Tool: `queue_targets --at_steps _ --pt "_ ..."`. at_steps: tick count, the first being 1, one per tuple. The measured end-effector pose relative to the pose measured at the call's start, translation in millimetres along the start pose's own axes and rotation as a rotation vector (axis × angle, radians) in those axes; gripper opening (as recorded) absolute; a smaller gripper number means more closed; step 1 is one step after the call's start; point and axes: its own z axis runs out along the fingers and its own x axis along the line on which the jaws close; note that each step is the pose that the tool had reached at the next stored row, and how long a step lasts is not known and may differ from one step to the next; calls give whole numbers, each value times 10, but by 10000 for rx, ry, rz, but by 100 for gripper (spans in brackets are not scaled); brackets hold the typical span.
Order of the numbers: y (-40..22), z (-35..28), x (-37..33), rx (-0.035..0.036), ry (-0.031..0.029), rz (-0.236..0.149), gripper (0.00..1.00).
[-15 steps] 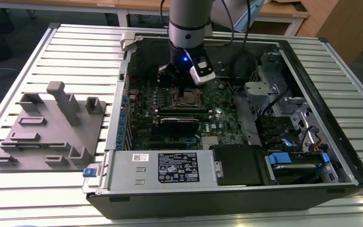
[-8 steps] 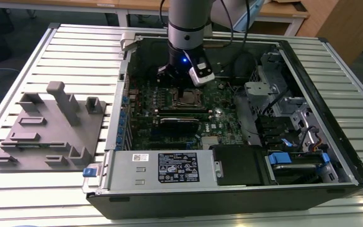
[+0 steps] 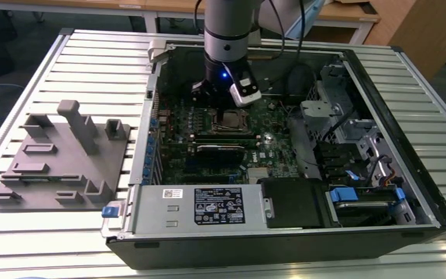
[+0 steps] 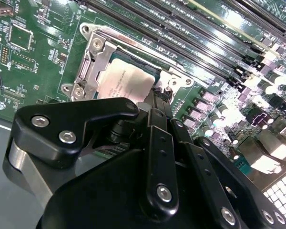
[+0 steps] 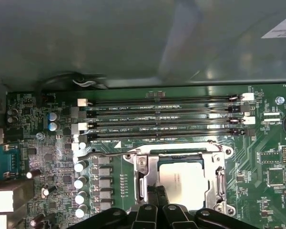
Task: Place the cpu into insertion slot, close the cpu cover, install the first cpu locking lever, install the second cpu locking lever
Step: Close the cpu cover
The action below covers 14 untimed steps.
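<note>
The cpu sits in the insertion slot, cpu cover down. The narrow-pinched gripper is at the slot's edge, probably latching a locking lever, which needs pressing down and hooking.

The silver cpu lies flat, framed by the lowered cpu cover.

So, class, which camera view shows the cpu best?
The first wrist view: the cpu faces the camera squarely, framed by the cover. The second wrist view shows it slanted, one corner behind the gripper. The exterior view shows a small patch by the arm.
</note>
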Motion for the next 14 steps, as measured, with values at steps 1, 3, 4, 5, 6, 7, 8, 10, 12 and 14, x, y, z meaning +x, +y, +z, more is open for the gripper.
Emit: queue_targets --at_steps 1,3,4,5,6,7,8,10,12,14 --pt "0 3 7 0 0 6 11" --pt "-2 8 19 1 0 18 11" --pt "-2 10 24 1 0 24 11" --pt "-2 12 28 2 0 28 11" --pt "-2 14 31 2 0 32 11" --pt "-2 14 31 2 0 31 11" --pt "-2 14 31 2 1 31 11" --pt "-2 14 32 1 0 32 11" --pt "-2 17 33 -1 -2 32 11" --pt "-2 25 35 0 -1 33 11"
